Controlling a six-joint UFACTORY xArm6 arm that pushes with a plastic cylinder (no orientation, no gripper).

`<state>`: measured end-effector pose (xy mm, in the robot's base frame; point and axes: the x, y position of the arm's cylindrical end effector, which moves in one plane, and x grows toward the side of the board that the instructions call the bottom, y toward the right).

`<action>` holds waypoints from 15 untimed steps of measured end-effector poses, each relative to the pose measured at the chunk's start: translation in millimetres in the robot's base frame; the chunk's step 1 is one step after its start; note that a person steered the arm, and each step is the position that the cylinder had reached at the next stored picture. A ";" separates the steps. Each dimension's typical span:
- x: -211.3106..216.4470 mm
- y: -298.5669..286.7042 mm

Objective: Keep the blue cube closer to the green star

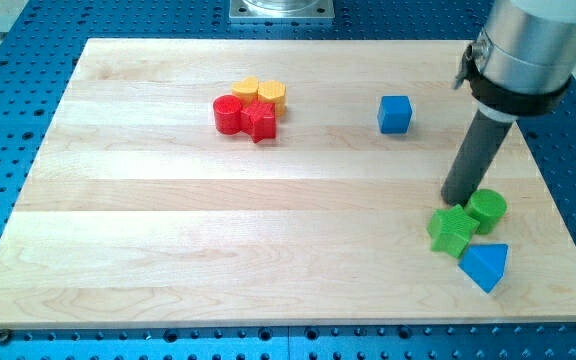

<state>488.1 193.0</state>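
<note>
The blue cube (pixel 395 114) sits on the wooden board toward the view's upper right. The green star (pixel 452 229) lies near the view's lower right, touching a green cylinder (pixel 487 209) on its upper right. My tip (pixel 456 201) rests on the board just above the green star and just left of the green cylinder, well below and to the right of the blue cube. The rod rises up and to the right to the arm's grey body.
A blue triangular block (pixel 485 266) lies just below-right of the green star near the board's lower right edge. A cluster of a red cylinder (pixel 229 114), a red star (pixel 261 122) and two yellow blocks (pixel 260 93) sits at the upper middle-left.
</note>
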 end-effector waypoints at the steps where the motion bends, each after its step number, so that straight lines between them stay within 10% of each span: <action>1: -26.9 13.9; 3: 5.3 31.2; 6: -86.7 -124.5; 8: -172.4 -57.5; 11: -89.4 -19.2; 15: -188.6 -28.9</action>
<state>299.5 164.1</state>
